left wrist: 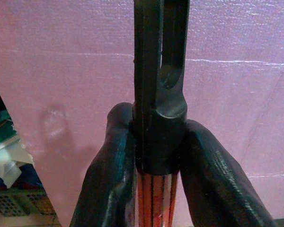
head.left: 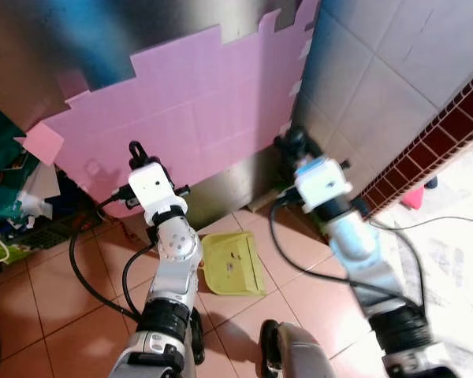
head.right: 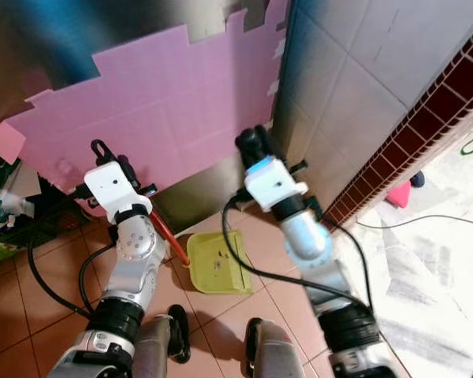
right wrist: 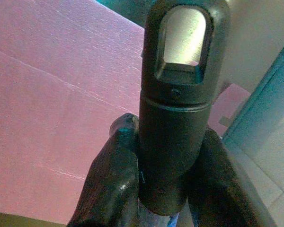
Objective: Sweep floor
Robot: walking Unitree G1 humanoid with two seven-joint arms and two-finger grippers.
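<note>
Left end effector (left wrist: pixel 154 156) clamped on red-striped stick with black slotted cap (left wrist: pixel 160 85). Right end effector (right wrist: pixel 163 175) clamped on black slotted handle cap (right wrist: pixel 180 94). Yellow-green plastic dustpan (head.right: pixel 213 264) flat on terracotta tile floor (head.right: pixel 31 303), 6 o'clock of pink foam mats (head.right: pixel 173 102). Step: tools gripped, sweeping not begun. Next: bring brush down toward dustpan mouth.

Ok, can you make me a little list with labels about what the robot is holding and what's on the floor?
left end effector: shut on the dustpan handle, red-orange with a black end cap
right end effector: shut on a black handle end
dustpan: yellow-green, resting on the floor between the arms
floor: reddish-brown tiles
behind: pink foam mats leaning against the wall
left side: clutter, too unclear to name
</note>
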